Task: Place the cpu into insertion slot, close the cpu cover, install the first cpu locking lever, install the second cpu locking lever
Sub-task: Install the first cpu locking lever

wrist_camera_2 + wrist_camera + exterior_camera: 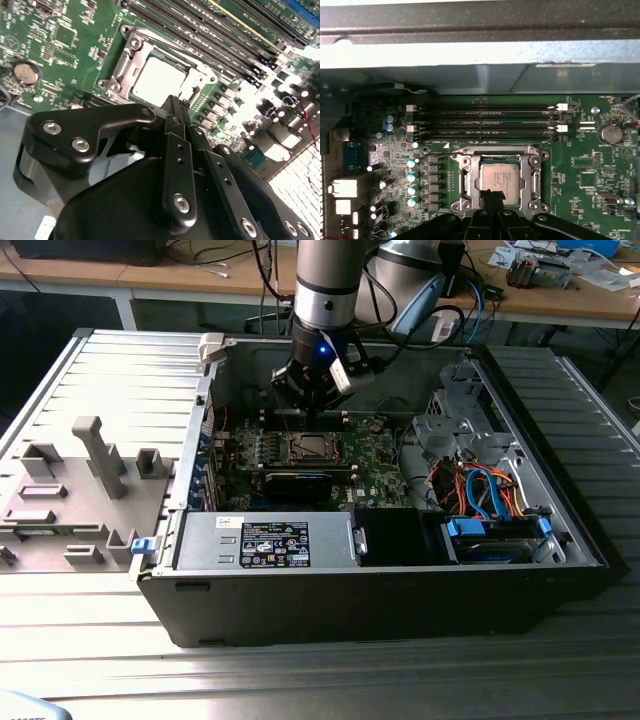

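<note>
Inside the open PC case (380, 580), the gripper (312, 408) is hanging just above the green motherboard (375, 455), fingers pressed together w/ nothing between them. In both wrist views the cpu (499, 177) (159, 81) is sitting flat in the insertion slot (465, 180) (122, 65), fingertips (493, 195) (176, 107) hovering right at its edge. Empty memory slots are just beside the slot.

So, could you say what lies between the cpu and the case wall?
Long black memory slots lie between cpu and case wall, in the first wrist view.
</note>
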`<state>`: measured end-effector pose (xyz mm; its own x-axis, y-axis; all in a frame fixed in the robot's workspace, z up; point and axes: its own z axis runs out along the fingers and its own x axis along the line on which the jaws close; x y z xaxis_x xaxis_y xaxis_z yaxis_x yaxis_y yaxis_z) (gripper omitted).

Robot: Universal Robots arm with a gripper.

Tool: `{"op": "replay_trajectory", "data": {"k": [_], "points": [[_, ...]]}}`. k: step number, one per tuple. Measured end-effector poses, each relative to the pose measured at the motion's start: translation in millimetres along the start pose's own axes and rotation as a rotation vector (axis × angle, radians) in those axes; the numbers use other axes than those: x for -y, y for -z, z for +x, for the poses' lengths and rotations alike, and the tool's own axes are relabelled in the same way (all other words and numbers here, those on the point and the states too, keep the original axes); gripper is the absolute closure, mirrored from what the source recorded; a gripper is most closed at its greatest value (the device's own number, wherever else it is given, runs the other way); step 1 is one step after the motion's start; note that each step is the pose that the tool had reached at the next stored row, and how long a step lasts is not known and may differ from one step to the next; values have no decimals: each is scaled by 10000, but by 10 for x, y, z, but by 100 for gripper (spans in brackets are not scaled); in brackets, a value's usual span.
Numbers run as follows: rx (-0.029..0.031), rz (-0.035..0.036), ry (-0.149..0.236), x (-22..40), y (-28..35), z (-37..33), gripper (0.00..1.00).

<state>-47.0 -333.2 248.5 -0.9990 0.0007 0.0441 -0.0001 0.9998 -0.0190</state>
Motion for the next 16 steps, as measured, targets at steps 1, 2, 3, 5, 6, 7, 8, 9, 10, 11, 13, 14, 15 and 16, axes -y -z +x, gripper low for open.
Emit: {"op": "replay_trajectory", "data": {"k": [1,2,3,5,6,7,8,9,10,11,13,14,15,16], "points": [[-2,0,-1,0,0,0,89],[-3,-1,-1,0,0,0,89],[-3,-1,0,0,0,0,89],[-3,-2,1,0,0,0,89],[-3,-6,1,-1,5,0,89],[-2,-16,1,0,13,1,89],[-3,-30,2,0,27,2,89],[-3,-41,2,1,38,3,89],[-1,-45,3,0,42,3,89],[0,-47,4,0,42,3,89],[-3,-43,3,1,52,25,89],[-3,-43,3,1,52,42,89],[-3,-43,3,1,52,44,89],[-3,-44,3,1,51,46,89]]}}
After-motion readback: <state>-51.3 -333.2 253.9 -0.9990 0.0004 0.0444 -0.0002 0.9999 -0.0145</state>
